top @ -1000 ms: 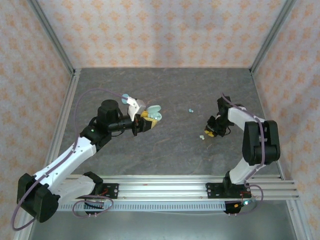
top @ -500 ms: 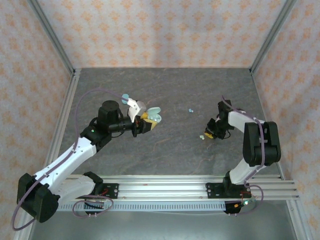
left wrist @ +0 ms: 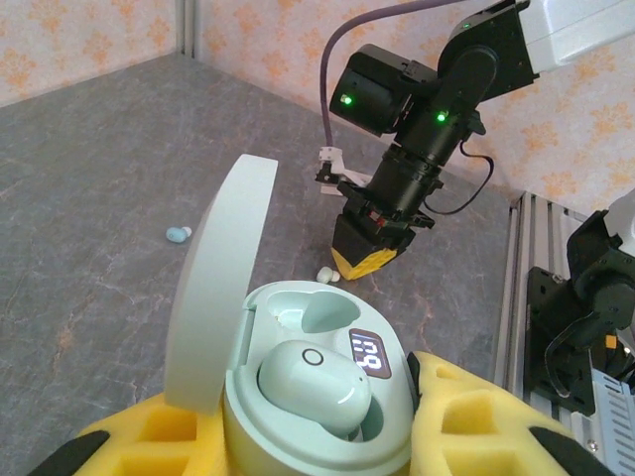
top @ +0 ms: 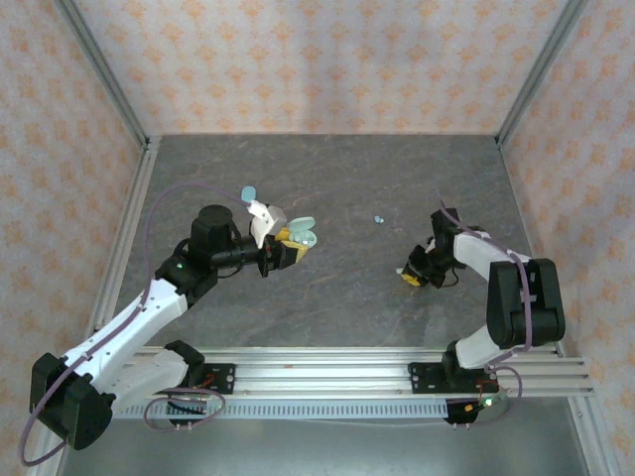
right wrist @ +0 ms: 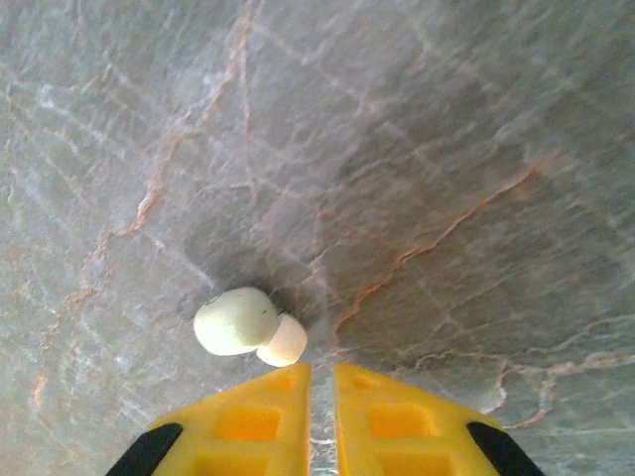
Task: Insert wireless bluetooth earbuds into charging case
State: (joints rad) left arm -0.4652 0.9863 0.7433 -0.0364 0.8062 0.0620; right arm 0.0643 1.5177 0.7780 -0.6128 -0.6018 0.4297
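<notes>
Grey veined table under patterned walls. Held up off it, clamped tight in left gripper: open mint-green charging case, lid raised, one mint earbud seated inside. Lowered close to the stone: right gripper, yellow fingers nearly together, nothing between. Lies just ahead of the tips, off to one side of the slit, outside it: loose mint earbud. Rests well apart on the table: pale blue earbud.
</notes>
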